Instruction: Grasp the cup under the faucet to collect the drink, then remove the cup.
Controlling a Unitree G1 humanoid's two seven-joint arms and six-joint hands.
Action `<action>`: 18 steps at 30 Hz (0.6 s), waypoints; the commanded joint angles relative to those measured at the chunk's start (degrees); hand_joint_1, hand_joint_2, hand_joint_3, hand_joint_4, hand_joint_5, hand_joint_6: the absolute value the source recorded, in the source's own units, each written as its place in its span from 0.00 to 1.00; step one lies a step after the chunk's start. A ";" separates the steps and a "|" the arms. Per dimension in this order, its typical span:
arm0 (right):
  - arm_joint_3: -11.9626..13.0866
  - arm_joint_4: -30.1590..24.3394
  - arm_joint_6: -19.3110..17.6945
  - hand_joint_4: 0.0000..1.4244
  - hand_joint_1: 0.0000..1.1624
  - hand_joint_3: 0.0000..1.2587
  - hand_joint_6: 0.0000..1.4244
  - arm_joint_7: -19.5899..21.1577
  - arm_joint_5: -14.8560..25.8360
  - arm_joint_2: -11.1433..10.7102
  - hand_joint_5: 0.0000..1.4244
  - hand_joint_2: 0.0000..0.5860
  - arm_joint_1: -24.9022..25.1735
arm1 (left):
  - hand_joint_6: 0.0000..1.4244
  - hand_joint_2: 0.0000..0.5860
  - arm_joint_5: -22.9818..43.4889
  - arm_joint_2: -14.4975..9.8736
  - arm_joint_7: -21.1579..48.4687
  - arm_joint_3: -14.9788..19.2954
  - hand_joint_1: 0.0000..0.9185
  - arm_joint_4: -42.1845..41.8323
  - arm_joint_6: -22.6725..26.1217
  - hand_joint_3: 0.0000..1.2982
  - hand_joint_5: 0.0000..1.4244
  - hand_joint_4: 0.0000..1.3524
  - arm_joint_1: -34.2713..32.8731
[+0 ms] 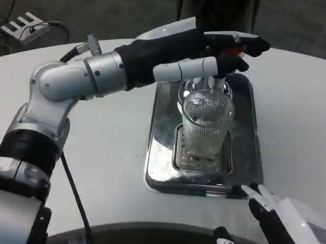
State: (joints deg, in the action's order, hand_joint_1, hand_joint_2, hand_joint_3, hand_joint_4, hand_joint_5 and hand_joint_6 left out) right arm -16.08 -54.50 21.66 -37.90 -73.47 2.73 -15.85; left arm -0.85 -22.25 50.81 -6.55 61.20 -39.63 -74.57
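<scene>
A clear ribbed glass cup [206, 129] stands upright on the slotted drip grid [202, 162] of a silver tray [161, 134]. Just above its rim is the faucet [214, 81], mostly hidden by my left hand. My left hand [206, 53] reaches in from the left and lies stretched over the faucet, fingers extended to the right and thumb [184, 70] running under them just above the cup's rim. A small red part [234, 50] shows among the fingers. My right hand [269, 221] is at the lower right near the tray's front corner, fingers spread, holding nothing and apart from the cup.
The silver tray sits on a round white table [113, 147], with bare tabletop to its left and right. A black cable [73, 188] runs along my left arm. Dark floor and a grey object [21, 26] lie beyond the table's far edge.
</scene>
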 commanded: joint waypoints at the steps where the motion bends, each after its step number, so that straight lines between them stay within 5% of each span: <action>1: 0.44 0.46 2.64 0.00 0.32 0.09 0.08 1.89 2.85 4.59 0.02 0.74 2.09 | 0.15 0.17 -3.24 -0.07 1.43 -2.68 0.00 0.25 -1.64 0.13 0.15 0.07 2.58; 9: 1.83 0.66 6.40 0.00 0.34 0.09 0.08 6.90 12.21 4.18 0.05 0.69 2.75 | 0.15 0.16 -4.54 -0.43 -0.30 -4.15 0.00 0.41 -3.90 0.13 0.15 0.07 2.45; 18: 6.20 7.46 5.26 0.00 0.53 0.00 0.14 16.95 26.94 1.14 0.09 0.47 7.89 | 0.15 0.01 -4.89 -0.56 -1.11 -5.01 0.00 0.63 -6.28 0.13 0.14 0.07 2.94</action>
State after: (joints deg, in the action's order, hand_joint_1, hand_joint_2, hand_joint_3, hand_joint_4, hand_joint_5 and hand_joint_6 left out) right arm -10.95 -49.30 27.55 -23.04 -49.04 3.14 -9.81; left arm -2.99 -23.25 47.44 -9.61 61.20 -45.18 -74.27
